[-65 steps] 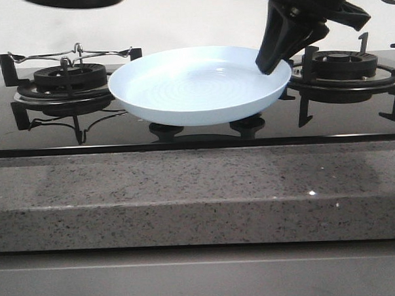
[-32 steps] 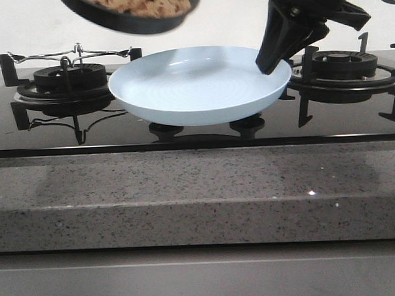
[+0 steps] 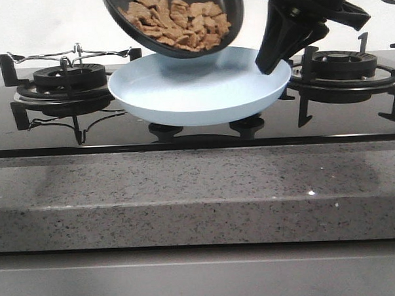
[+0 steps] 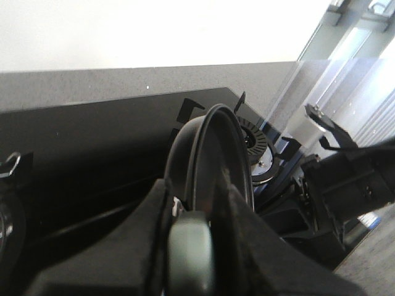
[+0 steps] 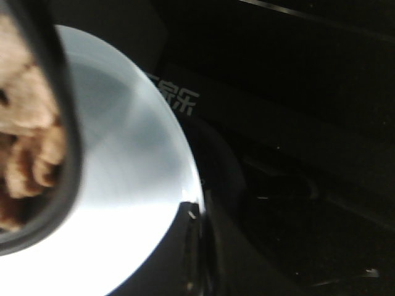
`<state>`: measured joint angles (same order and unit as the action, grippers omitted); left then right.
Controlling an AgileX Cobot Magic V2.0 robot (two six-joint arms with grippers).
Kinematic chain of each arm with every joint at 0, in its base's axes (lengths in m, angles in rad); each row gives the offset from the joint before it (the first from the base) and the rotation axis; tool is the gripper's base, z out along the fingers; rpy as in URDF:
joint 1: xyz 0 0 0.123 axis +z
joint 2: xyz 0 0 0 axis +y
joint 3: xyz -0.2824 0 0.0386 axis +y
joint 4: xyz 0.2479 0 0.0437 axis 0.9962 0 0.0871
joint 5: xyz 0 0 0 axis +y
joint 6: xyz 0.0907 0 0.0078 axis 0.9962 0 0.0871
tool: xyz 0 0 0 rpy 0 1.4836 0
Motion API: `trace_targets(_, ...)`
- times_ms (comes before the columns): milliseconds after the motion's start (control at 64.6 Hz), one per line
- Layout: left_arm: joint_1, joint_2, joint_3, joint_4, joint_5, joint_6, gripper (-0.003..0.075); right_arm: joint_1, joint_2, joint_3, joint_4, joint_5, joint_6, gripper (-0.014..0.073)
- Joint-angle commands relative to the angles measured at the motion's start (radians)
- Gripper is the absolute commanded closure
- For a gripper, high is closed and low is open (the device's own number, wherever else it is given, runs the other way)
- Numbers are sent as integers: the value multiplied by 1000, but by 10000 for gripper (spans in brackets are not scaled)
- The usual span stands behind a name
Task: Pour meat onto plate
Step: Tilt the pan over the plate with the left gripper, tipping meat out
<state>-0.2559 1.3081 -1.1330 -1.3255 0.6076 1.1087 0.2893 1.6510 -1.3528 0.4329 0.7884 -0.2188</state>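
Observation:
The pale blue plate (image 3: 201,89) sits raised over the middle of the hob. My right gripper (image 3: 272,58) is shut on its right rim, as the right wrist view (image 5: 196,243) also shows. A black frying pan (image 3: 121,21) hangs tilted just above the plate's back, its open side facing the front. The meat (image 3: 179,21), a heap of tan slices, lies inside the pan; none is on the plate. In the left wrist view my left gripper (image 4: 197,206) is shut on the grey pan handle (image 4: 191,253), with the pan (image 4: 213,148) seen edge-on. The right wrist view shows the meat (image 5: 28,142) over the plate (image 5: 129,154).
A gas burner with a black grate (image 3: 70,78) stands left of the plate and another (image 3: 344,63) to the right. The black glass hob (image 3: 197,135) ends at a speckled stone counter edge (image 3: 199,194) in front.
The pan has come in from the upper left, moved right and down, and tilted over the plate, so the meat now shows. The plate and right gripper have not moved.

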Motion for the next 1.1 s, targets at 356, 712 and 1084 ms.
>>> trace_targets(356,-161,-83,-32,34,-133,307,741,0,-52,-26,28,-37,-10,653)
trace_targets(712,-163,-95,-32,120,-69,421,741,0,-52,-26,28,-37,-10,653)
trace_targets(1084,-166,-139,-32,118,-48,662,741,0,-52,-26,28,-36,-10,653)
